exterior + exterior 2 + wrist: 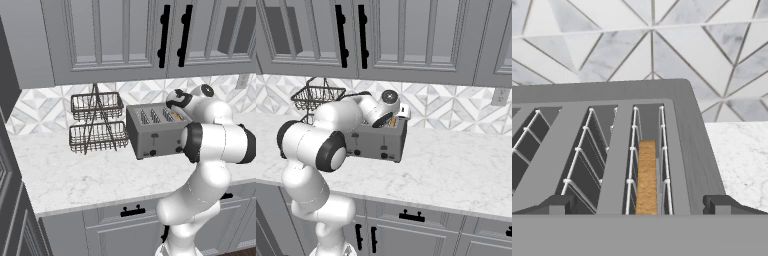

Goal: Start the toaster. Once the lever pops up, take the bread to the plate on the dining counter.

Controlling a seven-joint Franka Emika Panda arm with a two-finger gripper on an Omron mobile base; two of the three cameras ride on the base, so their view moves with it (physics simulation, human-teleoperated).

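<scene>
On the marble-look worktop, from left: a black wire basket rack (96, 122), then the grey toaster (152, 131), with the robot's white arm reaching over its right end. The gripper (640, 204) hangs just above the slots, jaws spread wide and holding nothing, its two dark fingertips (557, 204) straddling the rightmost slots. The bread (646, 176) stands on edge in the rightmost slot, sunk low between the white wire guides. The slice looks light, stiff once toasted yet easily crumbled; a gentle pinch across its flat faces, on the top crust edge, seems the fair hold, though little of that edge may stand clear of the slot. On the toaster's front, small black knobs and a lever (154, 135) show, but the arm covers the right part of that face, so whether that slot's lever is up or down cannot be told.
</scene>
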